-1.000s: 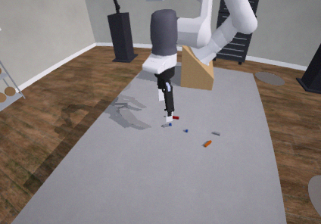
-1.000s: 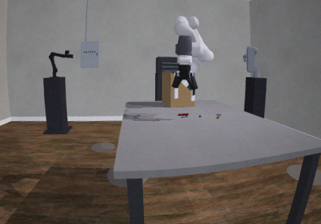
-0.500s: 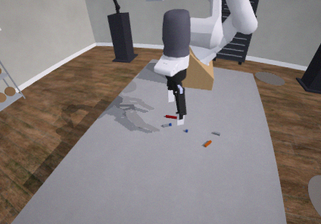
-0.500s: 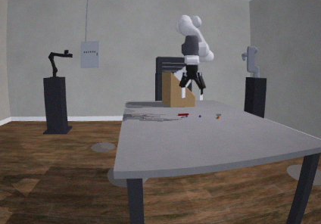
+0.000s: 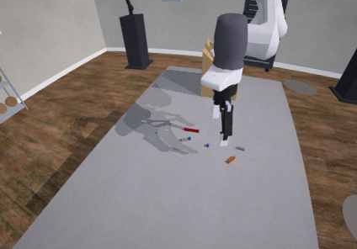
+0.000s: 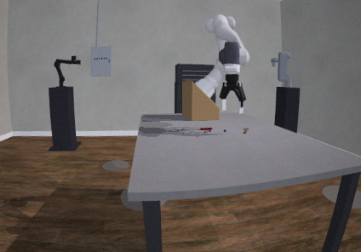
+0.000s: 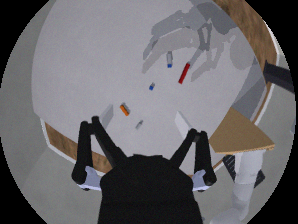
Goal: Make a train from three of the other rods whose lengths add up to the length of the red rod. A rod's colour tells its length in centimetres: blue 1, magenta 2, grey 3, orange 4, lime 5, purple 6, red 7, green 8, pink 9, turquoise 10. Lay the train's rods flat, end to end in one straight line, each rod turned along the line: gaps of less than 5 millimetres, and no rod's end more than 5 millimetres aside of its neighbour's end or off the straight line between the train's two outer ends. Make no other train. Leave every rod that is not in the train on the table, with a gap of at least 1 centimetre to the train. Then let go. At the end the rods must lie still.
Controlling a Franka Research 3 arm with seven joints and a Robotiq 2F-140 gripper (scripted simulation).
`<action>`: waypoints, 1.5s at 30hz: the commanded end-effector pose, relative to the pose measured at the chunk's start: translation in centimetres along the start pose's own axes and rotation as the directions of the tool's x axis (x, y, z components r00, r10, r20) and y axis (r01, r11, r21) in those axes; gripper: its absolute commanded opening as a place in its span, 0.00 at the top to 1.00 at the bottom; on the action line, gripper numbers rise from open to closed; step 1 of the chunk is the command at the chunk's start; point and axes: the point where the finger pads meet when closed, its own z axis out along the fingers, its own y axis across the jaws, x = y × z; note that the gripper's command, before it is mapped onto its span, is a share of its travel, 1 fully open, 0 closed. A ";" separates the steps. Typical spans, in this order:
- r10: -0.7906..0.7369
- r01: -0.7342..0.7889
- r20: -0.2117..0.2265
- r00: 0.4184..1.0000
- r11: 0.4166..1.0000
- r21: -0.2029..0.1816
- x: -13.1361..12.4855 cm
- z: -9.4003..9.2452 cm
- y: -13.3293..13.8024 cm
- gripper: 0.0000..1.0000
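Observation:
The red rod (image 5: 191, 129) lies flat near the middle of the grey table. Just in front of it lies a short grey rod (image 5: 183, 140) with a blue rod (image 5: 189, 138) at its right end; whether they touch I cannot tell. A second blue rod (image 5: 206, 145) lies to the right, then a second grey rod (image 5: 240, 148) and an orange rod (image 5: 230, 159). The wrist view shows the red rod (image 7: 185, 72), the lone blue rod (image 7: 150, 87) and the orange rod (image 7: 124, 110). My gripper (image 5: 221, 128) hangs wide open and empty, well above the table to the right of the red rod.
A tan wedge-shaped box (image 6: 199, 102) stands at the back of the table, behind the gripper (image 6: 232, 105). The arm's shadow falls left of the red rod. Black pedestals stand on the floor around the table.

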 end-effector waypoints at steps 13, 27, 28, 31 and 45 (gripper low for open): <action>0.335 -0.335 -0.015 0.942 0.942 0.014 -8.0 1.5 -1.4 0.00; 0.421 -0.421 -0.023 0.907 0.907 0.006 -11.0 2.4 -0.9 0.85; 0.421 -0.421 -0.023 0.907 0.907 0.006 -11.0 2.4 -0.9 0.85; 0.421 -0.421 -0.023 0.907 0.907 0.006 -11.0 2.4 -0.9 0.85; 0.421 -0.421 -0.023 0.907 0.907 0.006 -11.0 2.4 -0.9 0.85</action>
